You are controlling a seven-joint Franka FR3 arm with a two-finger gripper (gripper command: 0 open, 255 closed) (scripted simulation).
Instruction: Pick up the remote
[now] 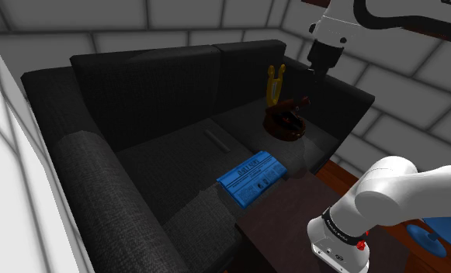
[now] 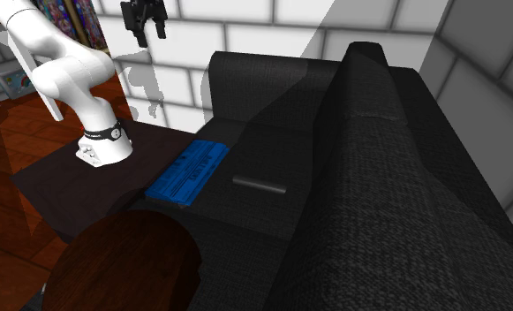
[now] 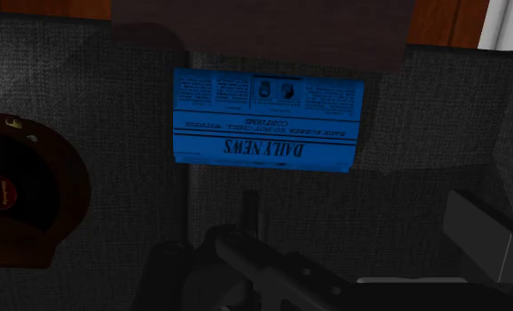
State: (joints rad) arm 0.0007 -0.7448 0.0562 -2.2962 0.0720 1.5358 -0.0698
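The remote (image 1: 216, 139) is a slim grey bar lying flat on the dark sofa seat (image 1: 169, 167), a little beyond a blue newspaper (image 1: 251, 177). In the second exterior view the remote (image 2: 259, 185) lies to the right of the newspaper (image 2: 189, 171). My black gripper (image 1: 320, 71) hangs high above the sofa's far arm, well away from the remote. In the second exterior view the gripper (image 2: 148, 37) is open with nothing between its fingers. From the wrist, the remote (image 3: 250, 212) appears as a narrow dark strip just past the newspaper (image 3: 267, 119).
A brown record player with a yellow part (image 1: 274, 84) stands on the seat below the gripper. My stand (image 2: 69, 181) adjoins the sofa's front. The round brown record player is near the sofa arm. The backrest (image 1: 146, 85) rises behind the remote.
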